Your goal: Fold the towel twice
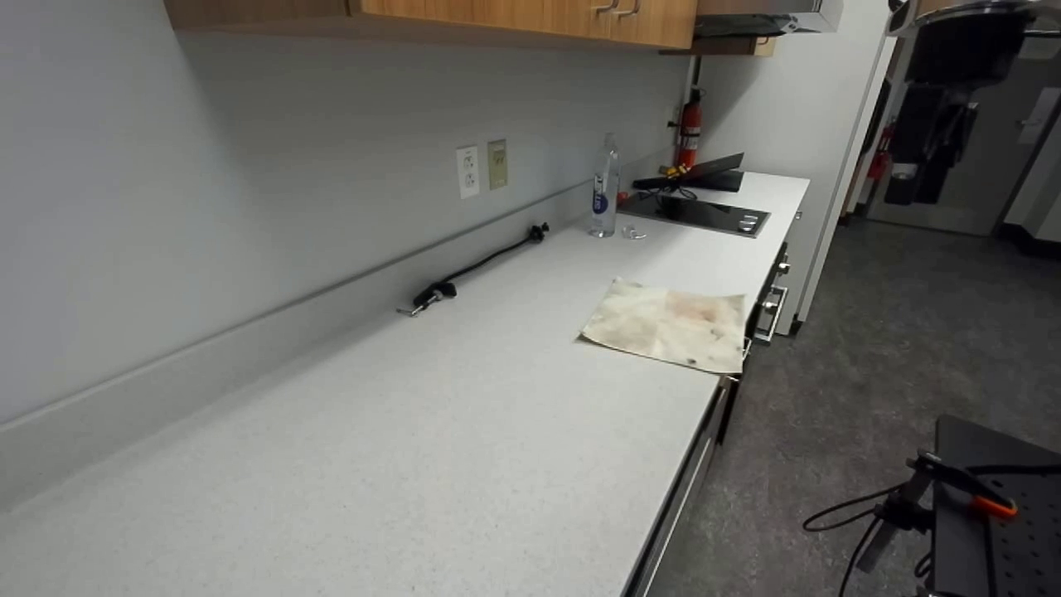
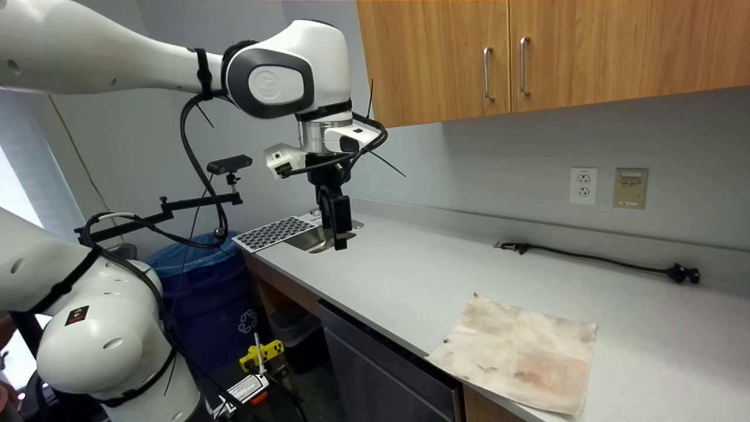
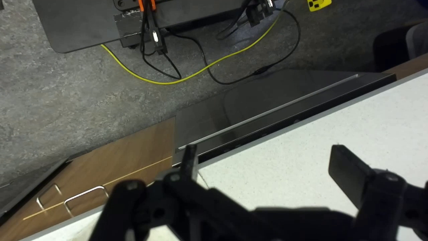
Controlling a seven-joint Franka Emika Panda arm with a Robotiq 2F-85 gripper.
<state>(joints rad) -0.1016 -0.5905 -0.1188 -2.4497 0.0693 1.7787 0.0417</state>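
Tool (image 3: 264, 162) across wrist view, towel (image 3: 161, 235) mostly hidden

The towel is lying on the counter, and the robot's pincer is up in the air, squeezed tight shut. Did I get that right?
Almost! The pincer isn't shut: the wrist view shows its fingers wide apart. The rest is right: the towel is lying on the counter, and the pincer is up in the air.

Matt cloth towel (image 2: 515, 354), smooth counter (image 2: 410, 275)
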